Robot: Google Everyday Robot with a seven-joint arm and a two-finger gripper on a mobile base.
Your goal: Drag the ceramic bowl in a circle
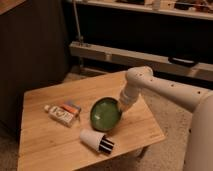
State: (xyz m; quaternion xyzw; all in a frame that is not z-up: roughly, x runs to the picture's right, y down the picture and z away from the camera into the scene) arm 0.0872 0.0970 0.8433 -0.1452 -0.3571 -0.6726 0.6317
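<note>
— Where does the bowl sit in the camera view?

— Tilted, just over the wooden table, right of its middle and toward the near edge. It is green and glossy, and its opening faces the camera enough to show the whole inside.

— And the gripper?

— At the bowl's right rim, on the end of the white arm, which reaches in from the right and bends down toward the table. It meets the rim. Whether it is clamped on the rim or only resting against it cannot be told from here.

— So which way does the bowl lie from the gripper?

— To the left in the picture and a little nearer the camera, toward the middle of the table. The arm has the bowl on its far side, so it looks as if any circle has to be led from that right rim.

— What stands in the way of a circle?

— Two things. A white cup lies on its side just beside the bowl's near-left edge, its dark end pointing right. A flat packet lies to the left, near the bowl but apart from it.

— The likely trouble, then?

— A sweep to the left or toward the camera would probably push the cup first. The right corner of the table is also near.
</note>
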